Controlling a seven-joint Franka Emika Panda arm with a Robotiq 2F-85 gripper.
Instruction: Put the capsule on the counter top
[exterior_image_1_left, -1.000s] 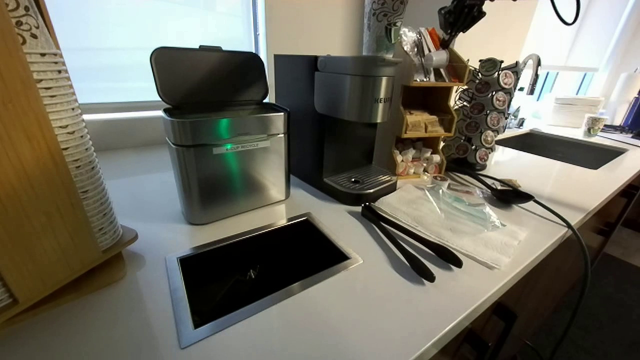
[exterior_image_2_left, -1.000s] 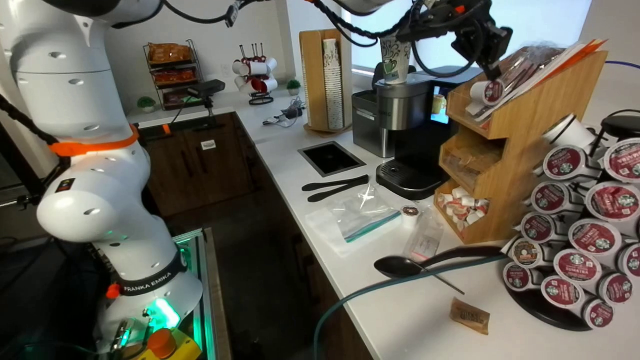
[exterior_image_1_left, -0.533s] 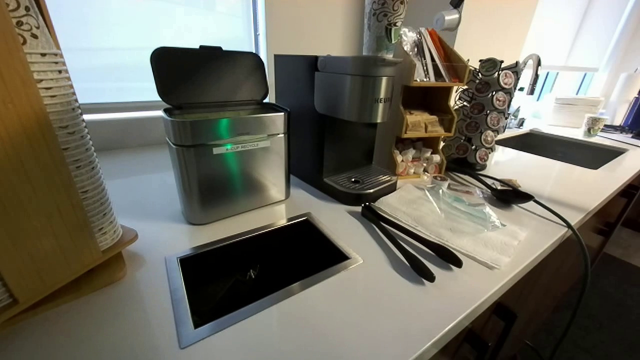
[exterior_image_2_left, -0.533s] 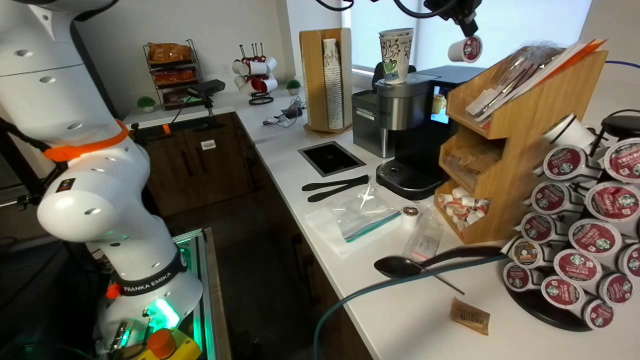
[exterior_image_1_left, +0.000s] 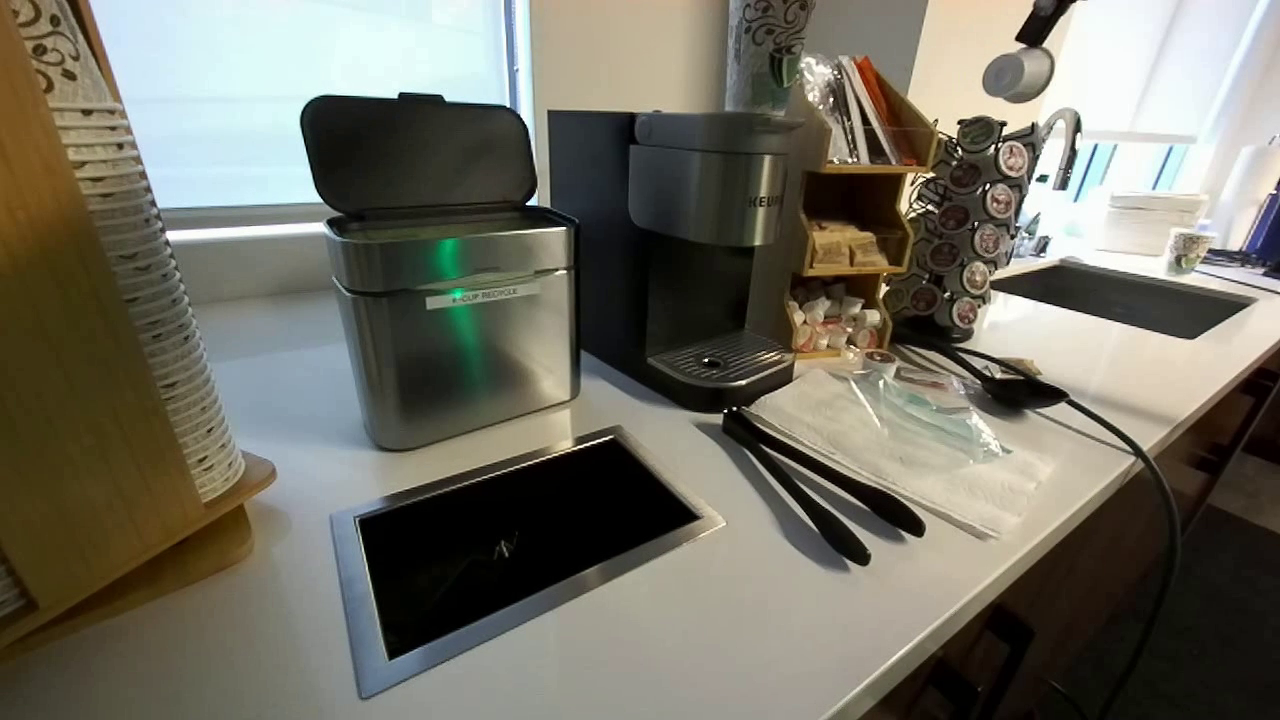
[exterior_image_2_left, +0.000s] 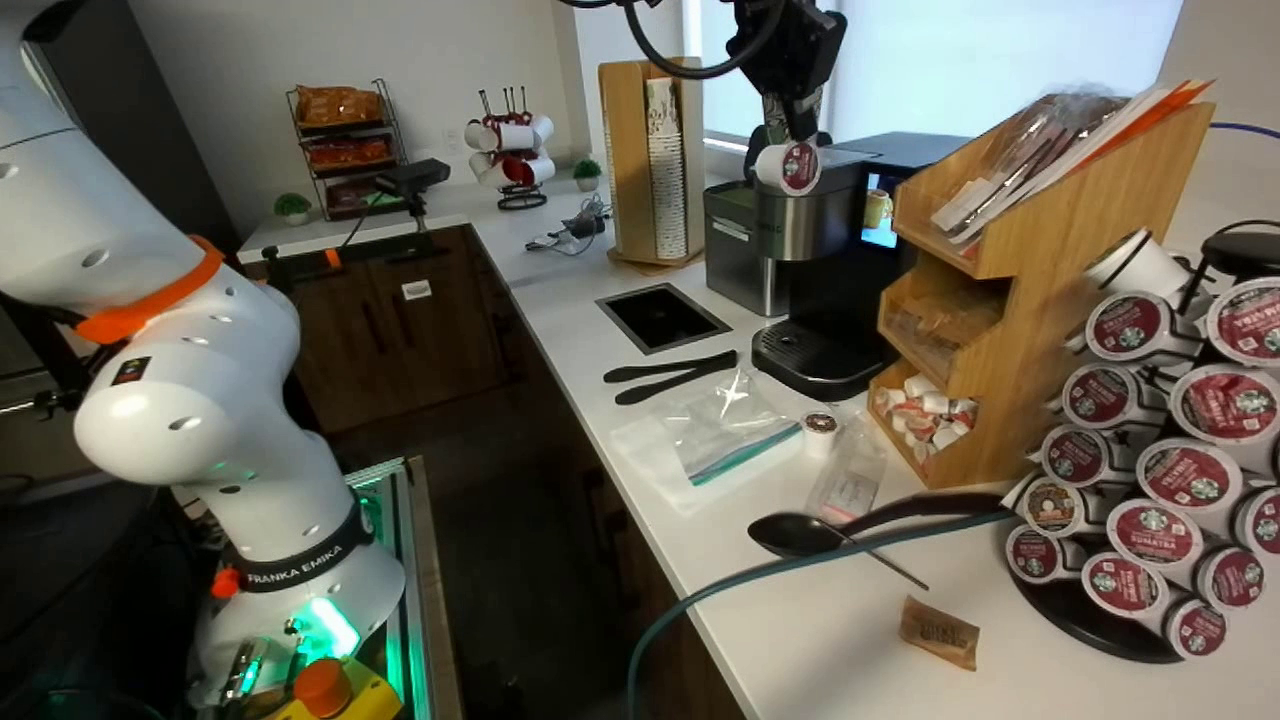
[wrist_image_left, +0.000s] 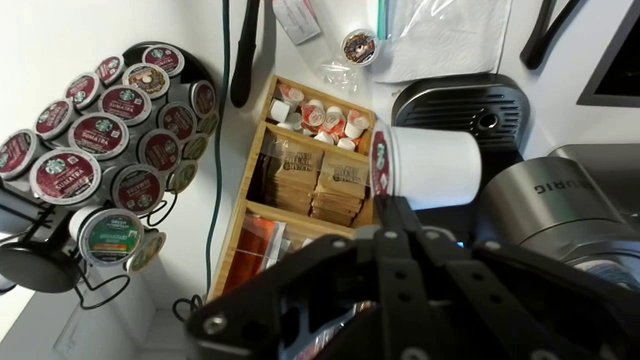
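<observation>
My gripper (wrist_image_left: 398, 204) is shut on the rim of a white capsule (wrist_image_left: 435, 167) with a dark red lid. The capsule is tilted on its side at the fingertips. It hangs in the air, before the upper coffee maker in an exterior view (exterior_image_2_left: 787, 167) and above the capsule rack's height in an exterior view (exterior_image_1_left: 1018, 75). The fingers also show in both exterior views (exterior_image_1_left: 1040, 25) (exterior_image_2_left: 800, 125). The white counter top (exterior_image_1_left: 700, 620) lies well below, also in an exterior view (exterior_image_2_left: 830, 650). Another capsule (exterior_image_2_left: 820, 435) stands on it beside a plastic bag.
A wooden organizer (exterior_image_2_left: 1080, 340), a coffee maker (exterior_image_1_left: 705, 190) and a capsule rack (wrist_image_left: 102, 132) stand tall. Tongs (exterior_image_1_left: 810, 480), a napkin with a plastic bag (exterior_image_2_left: 725, 430), a black spoon (exterior_image_2_left: 795, 534) and a hose (exterior_image_2_left: 720, 592) lie around. A steel-framed hole (exterior_image_1_left: 540, 530) is cut in the counter.
The gripper has lifted the capsule off the organizer's top section. It has carried it away, leftward in an exterior view, with the arm drawing back and the capsule lower than half a second ago there.
</observation>
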